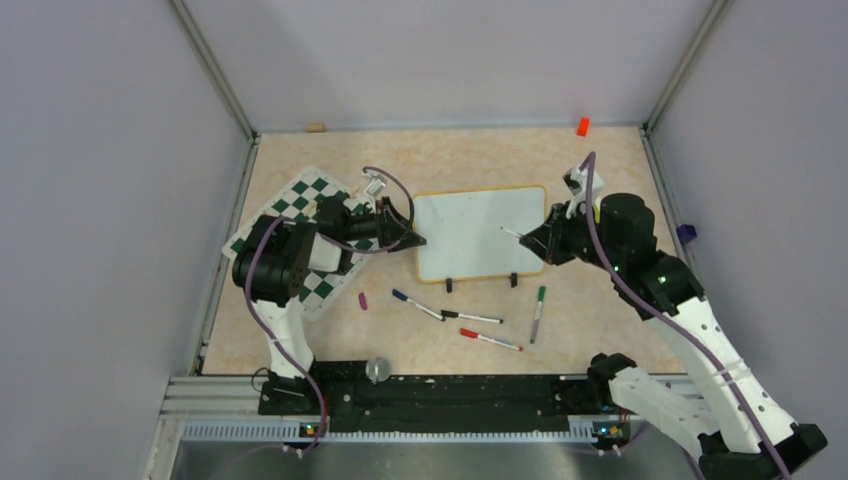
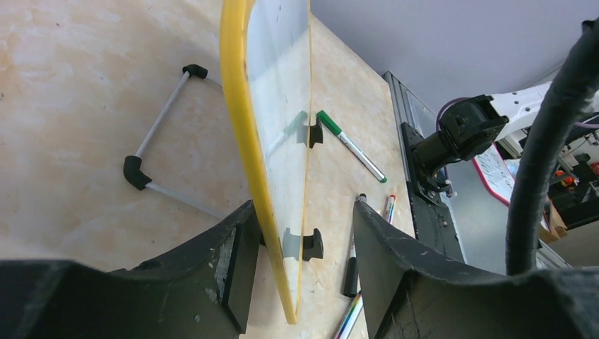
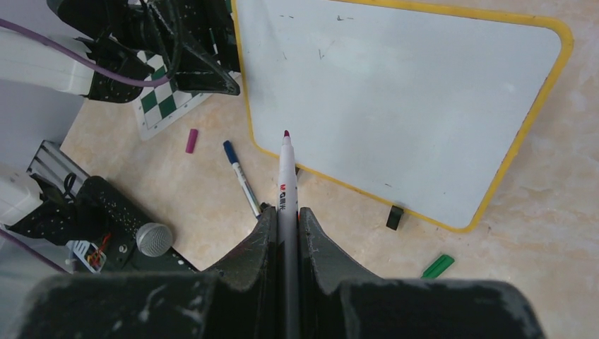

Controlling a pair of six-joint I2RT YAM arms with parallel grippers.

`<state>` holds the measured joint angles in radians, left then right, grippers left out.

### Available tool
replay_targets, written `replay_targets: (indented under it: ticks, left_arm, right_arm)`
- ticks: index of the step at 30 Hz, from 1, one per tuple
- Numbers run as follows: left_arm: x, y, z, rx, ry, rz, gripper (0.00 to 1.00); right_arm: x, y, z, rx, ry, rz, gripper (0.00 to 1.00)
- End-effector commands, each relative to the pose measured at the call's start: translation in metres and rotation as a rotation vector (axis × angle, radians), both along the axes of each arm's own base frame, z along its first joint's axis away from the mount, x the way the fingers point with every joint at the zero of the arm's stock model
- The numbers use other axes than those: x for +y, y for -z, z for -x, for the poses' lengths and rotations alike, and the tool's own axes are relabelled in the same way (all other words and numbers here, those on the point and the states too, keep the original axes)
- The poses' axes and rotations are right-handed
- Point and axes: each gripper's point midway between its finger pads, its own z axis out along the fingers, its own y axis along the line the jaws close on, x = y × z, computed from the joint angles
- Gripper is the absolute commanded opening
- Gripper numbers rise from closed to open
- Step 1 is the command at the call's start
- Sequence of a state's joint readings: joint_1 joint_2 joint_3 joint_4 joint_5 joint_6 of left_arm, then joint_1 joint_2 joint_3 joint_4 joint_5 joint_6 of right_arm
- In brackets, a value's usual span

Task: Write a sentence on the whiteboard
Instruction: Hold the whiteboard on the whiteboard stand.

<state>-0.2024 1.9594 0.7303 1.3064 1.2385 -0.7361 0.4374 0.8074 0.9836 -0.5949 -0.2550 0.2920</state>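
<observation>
The whiteboard lies at the middle of the tabletop, with its yellow frame intact and two black clips on its near long edge.

Top view: The left claw is at the board's left edge, just beside the chessboard mat. The right claw is at the board's right edge, closed on a marker whose tip reaches over the white face. Loose pens lie on the tabletop just in front of the clips.

Left wrist view: The board is seen edge-on between the claw's fingers. One finger sits close against the yellow frame and the other stands clear of the white face, so the jaws are parted and not clamped. A wire stand with black corner pieces lies on the tabletop beyond the frame.

Right wrist view: Both fingers are pressed tight on the marker's white barrel. The dark red tip is uncapped and reaches over the board's white face. From this angle it cannot be confirmed whether the tip touches the surface. A purple cap lies on the tabletop, apart from the board.
</observation>
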Motion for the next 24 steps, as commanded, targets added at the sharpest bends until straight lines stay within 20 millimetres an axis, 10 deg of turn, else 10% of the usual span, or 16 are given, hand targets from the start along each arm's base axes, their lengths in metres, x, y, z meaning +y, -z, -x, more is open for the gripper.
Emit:
replay_targets:
  ticks: [1,24]
  left_arm:
    - [-0.004,-0.009,-0.003,-0.037,0.047,0.008,0.55]
    - [-0.013,0.006,-0.012,0.021,0.096,-0.102,0.32]
  right_arm:
    - [0.009,-0.032,-0.012,-0.073,-0.012,-0.051,0.0]
    - [0.008,-0.04,-0.012,-0.099,-0.011,-0.061,0.0]
